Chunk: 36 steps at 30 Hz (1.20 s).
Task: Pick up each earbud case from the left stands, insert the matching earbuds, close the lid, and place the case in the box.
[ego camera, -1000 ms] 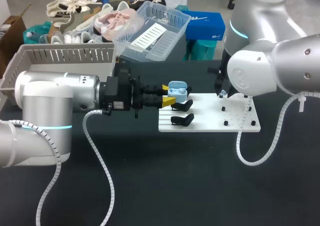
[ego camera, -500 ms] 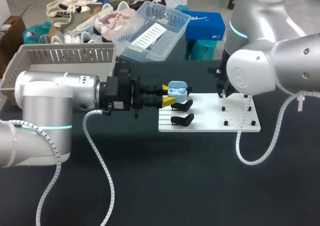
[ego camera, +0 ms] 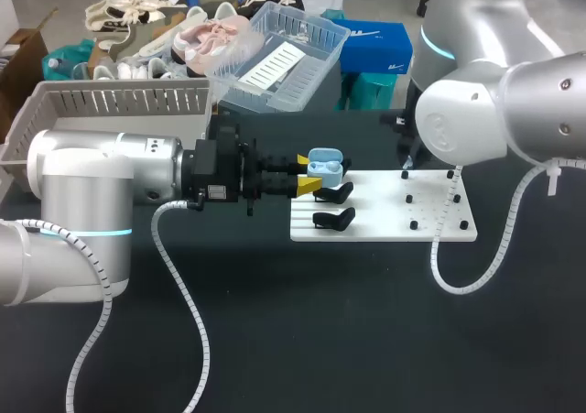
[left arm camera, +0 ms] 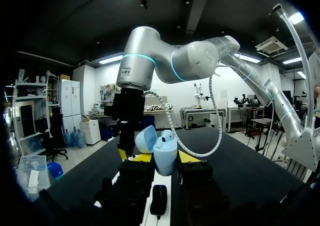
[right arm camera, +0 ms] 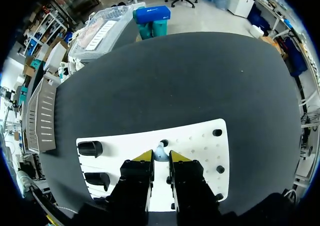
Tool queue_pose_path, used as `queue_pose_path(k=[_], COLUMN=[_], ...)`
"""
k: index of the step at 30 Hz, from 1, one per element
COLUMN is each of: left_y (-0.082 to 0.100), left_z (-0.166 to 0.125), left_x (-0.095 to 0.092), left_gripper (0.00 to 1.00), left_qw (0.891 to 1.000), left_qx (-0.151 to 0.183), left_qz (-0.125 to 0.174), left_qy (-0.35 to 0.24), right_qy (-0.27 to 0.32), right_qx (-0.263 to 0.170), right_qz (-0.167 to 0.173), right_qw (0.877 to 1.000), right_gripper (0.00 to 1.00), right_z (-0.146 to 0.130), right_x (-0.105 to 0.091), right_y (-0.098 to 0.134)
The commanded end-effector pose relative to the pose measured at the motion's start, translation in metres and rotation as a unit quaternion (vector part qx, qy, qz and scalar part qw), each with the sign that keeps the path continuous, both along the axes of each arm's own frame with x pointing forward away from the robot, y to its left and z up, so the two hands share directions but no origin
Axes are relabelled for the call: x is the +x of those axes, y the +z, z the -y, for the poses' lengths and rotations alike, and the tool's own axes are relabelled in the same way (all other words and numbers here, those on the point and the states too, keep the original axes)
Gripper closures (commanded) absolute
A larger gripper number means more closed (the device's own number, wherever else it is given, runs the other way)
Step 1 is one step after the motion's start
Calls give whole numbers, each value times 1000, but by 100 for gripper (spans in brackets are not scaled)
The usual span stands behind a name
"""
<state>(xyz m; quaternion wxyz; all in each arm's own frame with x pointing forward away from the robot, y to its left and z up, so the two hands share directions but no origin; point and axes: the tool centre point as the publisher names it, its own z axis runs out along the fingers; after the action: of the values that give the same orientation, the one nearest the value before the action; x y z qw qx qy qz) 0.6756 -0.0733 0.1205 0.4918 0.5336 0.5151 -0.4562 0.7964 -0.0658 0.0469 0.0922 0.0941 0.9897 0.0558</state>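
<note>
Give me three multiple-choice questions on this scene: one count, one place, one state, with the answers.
1. How many black stands are on the white board? A) one B) three C) four
2. Where is the earbud case? A) in the left hand B) on a black stand C) flat on the white board
3. The case's lid is: A) shut B) open C) missing

Answers: 1 B, three stands sit side by side. 2 A, yellow tips press the case from both sides. 3 B, the lid is tilted back.

Pale-blue earbud case (ego camera: 325, 166) and earbud (right arm camera: 160, 153) — white board (ego camera: 385, 222), black stands (ego camera: 335, 218)
</note>
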Motion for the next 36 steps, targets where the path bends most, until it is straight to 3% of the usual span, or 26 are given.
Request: queue_pose_path(k=[1, 13, 24, 28, 36], left_y=[0, 0, 0, 0, 0], left_z=[0, 0, 0, 0, 0], left_x=[-1, -1, -1, -1, -1], left_gripper=[100, 100, 100, 100, 100], left_qw=[1000, 1000, 1000, 1000, 1000], left_qx=[0, 0, 0, 0, 0], left_qz=[1, 1, 1, 1, 1], left_qy=[2, 2, 2, 2, 2], right_qy=[0, -2, 77, 108, 175], right_qx=[-3, 3, -8, -8, -3], right_qz=[19, 113, 180, 183, 135], right_qw=[1000, 994, 981, 977, 975], right_gripper=[100, 100, 100, 100, 100], right_z=[4, 0, -47, -64, -96], right_x=[-16, -46, -97, -115, -142], right_y=[19, 115, 189, 206, 222])
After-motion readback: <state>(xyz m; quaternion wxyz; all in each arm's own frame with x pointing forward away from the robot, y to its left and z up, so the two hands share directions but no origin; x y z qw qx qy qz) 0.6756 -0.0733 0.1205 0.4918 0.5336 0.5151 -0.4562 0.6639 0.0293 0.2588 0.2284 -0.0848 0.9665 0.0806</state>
